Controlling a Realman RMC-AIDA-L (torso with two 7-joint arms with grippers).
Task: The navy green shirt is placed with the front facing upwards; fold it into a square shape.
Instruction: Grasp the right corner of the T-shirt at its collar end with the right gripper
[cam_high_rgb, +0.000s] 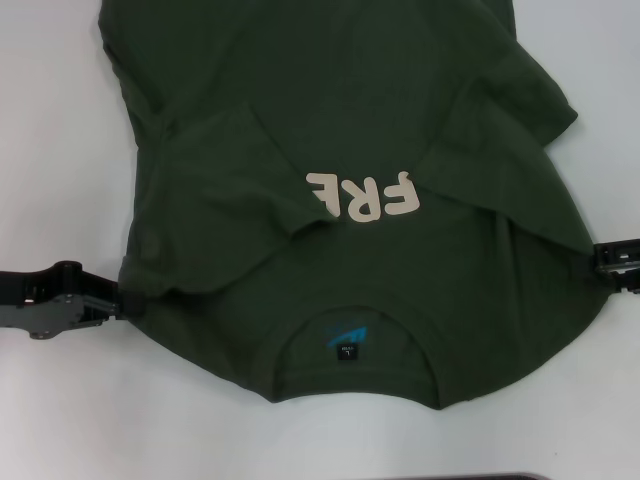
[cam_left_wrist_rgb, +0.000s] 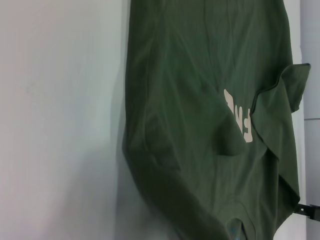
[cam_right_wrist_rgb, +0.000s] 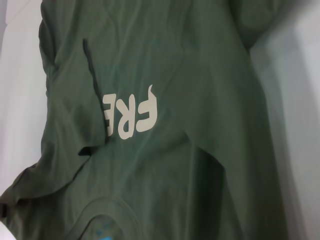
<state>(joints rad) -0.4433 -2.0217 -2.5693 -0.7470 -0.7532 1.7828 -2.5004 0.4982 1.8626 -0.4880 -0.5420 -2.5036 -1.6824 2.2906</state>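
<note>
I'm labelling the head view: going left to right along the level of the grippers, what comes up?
Left gripper, at the shirt's edge → shirt, with its neck label about midway → right gripper, at the shirt's other edge.

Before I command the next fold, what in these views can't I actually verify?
- Navy green shirt hem: cut off by the head view's top edge.
- Lettering: only "FRE" shows; a folded sleeve covers the rest.
- Left gripper, right gripper: fingertips hidden at the shirt's edges.
- Neck label text: too small.
</note>
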